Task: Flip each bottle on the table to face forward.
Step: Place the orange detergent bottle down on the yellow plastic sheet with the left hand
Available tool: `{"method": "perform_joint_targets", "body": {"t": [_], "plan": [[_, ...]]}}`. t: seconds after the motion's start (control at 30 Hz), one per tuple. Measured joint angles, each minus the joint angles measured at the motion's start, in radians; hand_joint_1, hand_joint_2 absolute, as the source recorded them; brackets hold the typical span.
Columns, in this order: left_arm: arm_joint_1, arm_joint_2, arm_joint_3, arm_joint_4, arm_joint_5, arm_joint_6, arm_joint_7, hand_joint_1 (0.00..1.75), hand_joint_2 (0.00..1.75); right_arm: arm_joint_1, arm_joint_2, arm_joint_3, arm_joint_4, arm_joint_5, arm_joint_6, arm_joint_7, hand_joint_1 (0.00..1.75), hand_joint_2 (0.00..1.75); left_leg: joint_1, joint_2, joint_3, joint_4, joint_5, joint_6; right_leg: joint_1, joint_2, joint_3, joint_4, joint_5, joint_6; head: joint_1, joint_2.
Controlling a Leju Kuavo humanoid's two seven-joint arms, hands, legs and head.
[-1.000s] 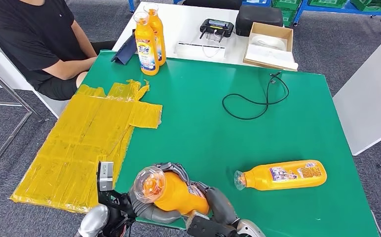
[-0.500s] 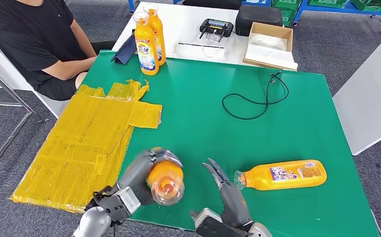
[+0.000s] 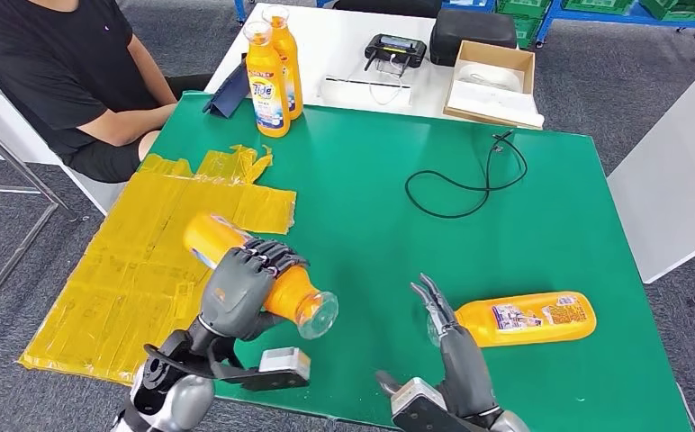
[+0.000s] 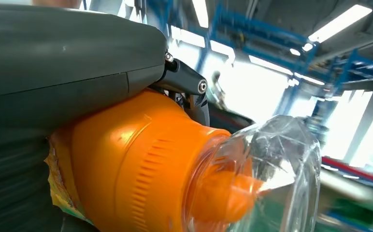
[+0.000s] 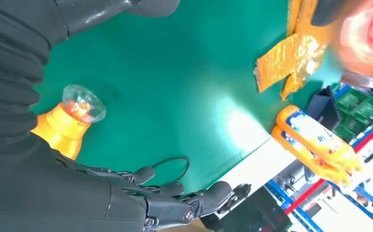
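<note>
**Bottle aloft at lower left, a second one waiting on the desk**

The left robot hand has its fingers wrapped round the body of an orange bottle, lifted off the green desk at the lower left of the frame, tilted with its clear cap aimed toward the lower centre. That mid-body hold looks chosen to let the wrist swing the bottle round to face forward.

At lower right, the right robot hand is empty, fingers spread and pointing up, just beside the cap of a lying bottle — likely next in line.

At upper left, two upright bottles stand together at the desk's far edge, seemingly finished. Yellow sheeting drapes the left side.
</note>
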Motion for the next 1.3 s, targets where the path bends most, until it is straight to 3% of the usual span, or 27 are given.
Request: {"method": "perform_joint_targets", "body": {"t": [0.13,0.27,0.5,0.7,0.83,0.97,1.3], "plan": [[-0.062,0.016,-0.027,0.116,-0.219,0.076,0.087,1.75,1.75,-0.001,-0.024,-0.013,-0.028,0.007,0.001,-0.031,0.00,1.75,0.000,0.000,0.000,0.000,0.001,0.001,0.000,0.000,0.000,0.000,0.000,0.000,0.000,0.000],[-0.149,0.040,-0.060,0.258,-0.332,0.008,0.166,1.75,1.75,-0.006,-0.054,-0.020,-0.066,0.023,0.005,-0.051,0.00,1.75,0.000,0.000,0.000,0.000,0.001,0.002,0.000,0.000,0.001,0.000,0.001,0.000,0.000,0.000],[-0.232,0.142,-0.131,0.487,-0.307,-0.112,0.173,1.75,1.75,-0.007,-0.104,-0.052,-0.072,-0.028,0.037,-0.085,0.00,1.75,0.000,0.000,0.000,0.000,0.001,0.002,0.000,0.000,0.001,0.000,0.001,0.000,0.000,0.000],[-0.283,0.250,-0.181,0.530,-0.223,-0.182,0.134,1.75,1.75,-0.023,-0.129,-0.063,-0.058,-0.099,0.086,-0.104,0.00,1.75,0.000,0.000,0.000,0.000,0.001,0.002,0.000,-0.001,0.001,0.000,0.000,0.000,0.000,0.000],[-0.304,0.289,-0.206,0.534,-0.207,-0.201,0.130,1.75,1.75,-0.038,-0.130,-0.062,-0.042,-0.101,0.090,-0.106,0.00,1.75,0.000,0.000,0.002,0.000,0.001,0.002,0.000,-0.001,0.003,0.000,0.000,0.000,0.000,0.000],[-0.313,0.304,-0.222,0.536,-0.198,-0.202,0.132,0.05,1.75,-0.047,-0.130,-0.061,-0.031,-0.099,0.091,-0.106,0.00,1.75,0.000,-0.001,0.002,0.000,0.002,0.002,0.000,-0.001,0.004,0.000,0.000,0.000,0.000,0.000],[-0.307,0.298,-0.244,0.527,-0.206,-0.136,0.181,0.00,1.75,-0.071,-0.115,-0.059,0.000,-0.066,0.097,-0.084,0.00,1.75,0.000,-0.001,0.002,0.000,0.002,0.002,0.000,-0.002,0.003,0.000,0.001,0.000,0.000,0.000]]}}
